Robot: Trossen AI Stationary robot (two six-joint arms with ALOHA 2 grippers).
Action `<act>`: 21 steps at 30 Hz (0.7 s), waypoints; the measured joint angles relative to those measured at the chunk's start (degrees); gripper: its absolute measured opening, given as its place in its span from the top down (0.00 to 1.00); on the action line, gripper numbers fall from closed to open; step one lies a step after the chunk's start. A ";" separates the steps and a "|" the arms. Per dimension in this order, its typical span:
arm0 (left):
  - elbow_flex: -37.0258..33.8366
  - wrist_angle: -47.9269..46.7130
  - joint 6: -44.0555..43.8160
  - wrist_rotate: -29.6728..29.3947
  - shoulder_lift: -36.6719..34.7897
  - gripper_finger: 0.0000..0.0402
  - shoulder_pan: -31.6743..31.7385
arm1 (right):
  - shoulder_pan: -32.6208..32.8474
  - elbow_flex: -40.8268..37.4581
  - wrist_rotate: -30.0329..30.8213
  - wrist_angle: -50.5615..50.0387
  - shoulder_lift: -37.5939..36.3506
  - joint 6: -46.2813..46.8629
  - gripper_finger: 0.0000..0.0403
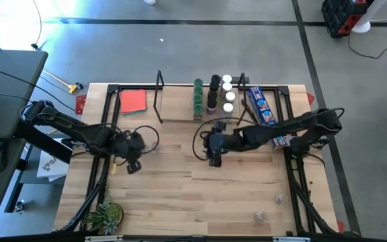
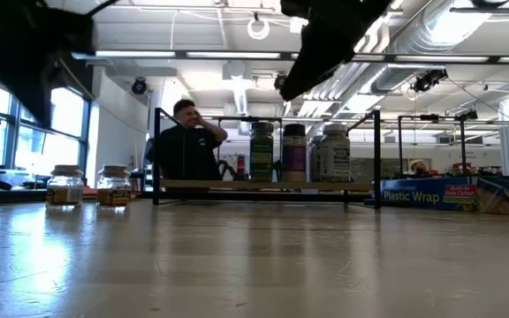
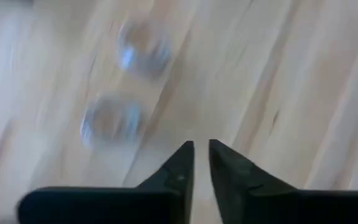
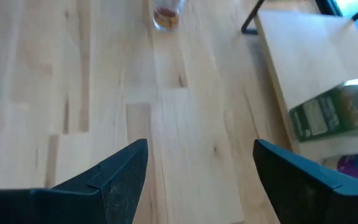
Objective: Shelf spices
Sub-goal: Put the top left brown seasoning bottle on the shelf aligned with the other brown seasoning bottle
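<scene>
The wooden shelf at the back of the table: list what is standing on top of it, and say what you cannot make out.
On the shelf, spice jars stand in rows at its right part: green-lidded, dark-lidded and white-lidded ones. Its left part is bare wood. From table height, the front jars hide the ones behind them, and their contents cannot be read.
</scene>
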 joint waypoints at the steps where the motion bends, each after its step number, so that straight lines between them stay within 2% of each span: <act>1: -0.06 -2.40 -1.71 1.13 -0.32 0.86 0.58 | 0.26 -1.14 0.33 0.97 0.05 0.29 0.29; 5: -3.42 -4.23 -6.11 3.83 -1.01 0.68 3.41 | 0.36 -4.70 3.09 1.82 0.22 1.37 0.29; 8: -7.23 -3.31 -5.96 5.54 -0.89 0.52 6.37 | 0.32 -6.34 4.44 0.90 0.09 1.73 0.29; 12: -12.32 2.89 -1.83 2.86 -0.49 0.35 9.90 | 0.10 -8.05 4.80 0.74 0.07 -0.44 0.29; 17: -15.24 11.99 6.24 -2.94 -0.45 0.29 11.46 | -1.46 -9.00 5.61 0.50 0.07 -2.66 0.29; 21: -15.80 13.46 7.18 -1.74 -0.36 0.30 11.88 | -2.55 -9.00 5.70 0.95 0.04 -2.81 0.29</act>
